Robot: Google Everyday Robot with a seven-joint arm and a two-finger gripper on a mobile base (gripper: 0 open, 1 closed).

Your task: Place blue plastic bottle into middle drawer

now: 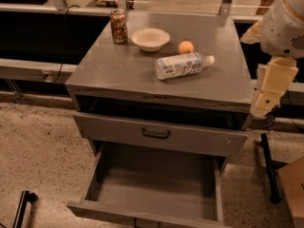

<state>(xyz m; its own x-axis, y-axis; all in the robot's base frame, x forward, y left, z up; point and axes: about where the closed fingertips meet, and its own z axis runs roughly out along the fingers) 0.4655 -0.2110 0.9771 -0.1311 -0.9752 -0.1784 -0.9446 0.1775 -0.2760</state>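
Observation:
The blue plastic bottle (183,65) lies on its side on the grey cabinet top (114,72), white cap pointing right, close to an orange. The middle drawer (156,179) is pulled open at the bottom of the cabinet, and its plain grey inside holds nothing. My gripper (262,109) hangs at the end of the cream arm at the right edge of the view. It is beside the cabinet's right front corner, apart from the bottle and holding nothing I can see.
A brown-patterned drink can (118,26), a white bowl (150,38) and an orange (186,47) stand at the back of the top. A shut drawer front with a black handle (156,133) sits above the open drawer. A black stand leg (268,167) is on the floor at right.

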